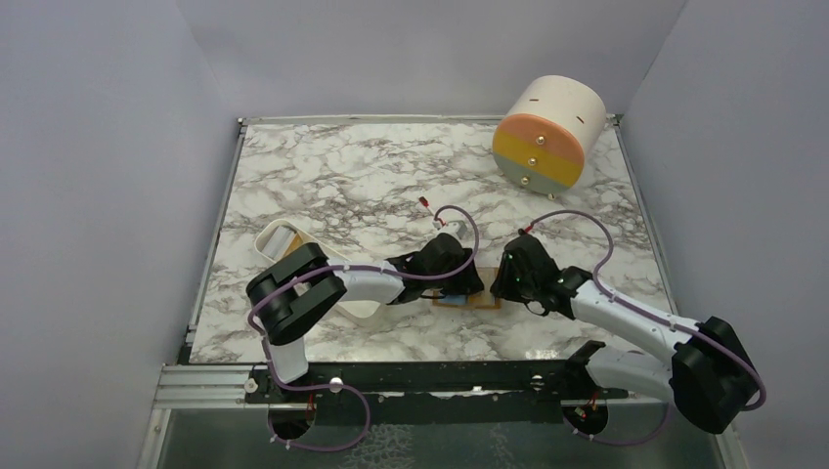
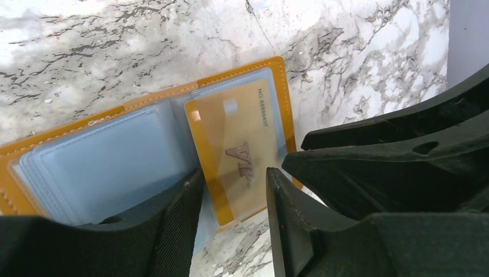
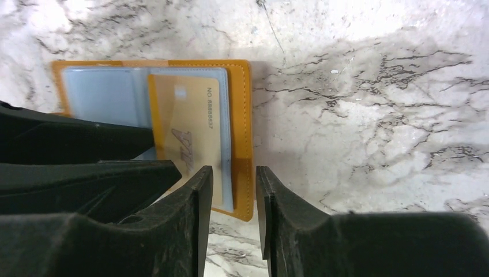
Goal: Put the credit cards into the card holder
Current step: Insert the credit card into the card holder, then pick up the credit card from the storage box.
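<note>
The card holder [image 2: 69,151] lies open on the marble, orange rim around blue-grey clear pockets. A golden credit card [image 2: 239,147] marked VIP sits in the pocket on its right half, its near end reaching the holder's near edge. My left gripper [image 2: 233,199] hovers just above that near end, open, nothing between its fingers. My right gripper [image 3: 233,199] hangs open over the holder's right rim [image 3: 247,133], beside the card [image 3: 187,124], gripping nothing. From above, the two grippers, left [image 1: 467,283] and right [image 1: 501,280], meet over the holder [image 1: 469,304].
A big cream-orange drum [image 1: 547,132] stands at the back right. A white oblong tray [image 1: 293,249] lies under the left arm. A small red-and-white stick [image 1: 424,204] lies behind the grippers. The two grippers stand very near each other.
</note>
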{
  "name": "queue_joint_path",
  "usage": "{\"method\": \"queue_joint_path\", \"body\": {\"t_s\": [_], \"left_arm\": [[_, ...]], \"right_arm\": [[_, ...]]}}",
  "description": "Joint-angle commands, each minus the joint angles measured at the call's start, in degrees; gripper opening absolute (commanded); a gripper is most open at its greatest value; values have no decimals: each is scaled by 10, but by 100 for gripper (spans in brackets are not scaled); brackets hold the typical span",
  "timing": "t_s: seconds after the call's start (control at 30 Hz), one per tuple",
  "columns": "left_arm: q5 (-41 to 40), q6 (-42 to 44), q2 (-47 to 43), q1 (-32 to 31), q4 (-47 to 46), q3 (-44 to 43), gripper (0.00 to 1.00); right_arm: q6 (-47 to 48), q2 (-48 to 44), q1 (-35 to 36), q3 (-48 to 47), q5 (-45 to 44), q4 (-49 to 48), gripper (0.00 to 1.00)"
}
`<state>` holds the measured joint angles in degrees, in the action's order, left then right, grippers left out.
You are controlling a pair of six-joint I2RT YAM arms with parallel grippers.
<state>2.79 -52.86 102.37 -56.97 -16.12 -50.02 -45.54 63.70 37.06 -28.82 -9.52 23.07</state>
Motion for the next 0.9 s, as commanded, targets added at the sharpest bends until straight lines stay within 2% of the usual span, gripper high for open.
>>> {"method": "queue_joint_path", "body": {"t_s": [0.0, 0.3, 0.5, 0.63, 0.87], "left_arm": [[-1, 11, -36, 6, 22, -4, 47], [7, 28, -75, 44, 68, -4, 49], [33, 49, -124, 111, 94, 19, 49], [36, 103, -168, 162, 155, 15, 48], [-25, 239, -229, 249, 319, -36, 48]], "right_arm": [[12, -29, 2, -35, -15, 43, 35], [2, -37, 5, -44, 53, -12, 32], [-2, -9, 21, -62, 72, -37, 32], [-1, 20, 33, -74, 75, -53, 32], [3, 73, 42, -93, 84, -85, 36]]}}
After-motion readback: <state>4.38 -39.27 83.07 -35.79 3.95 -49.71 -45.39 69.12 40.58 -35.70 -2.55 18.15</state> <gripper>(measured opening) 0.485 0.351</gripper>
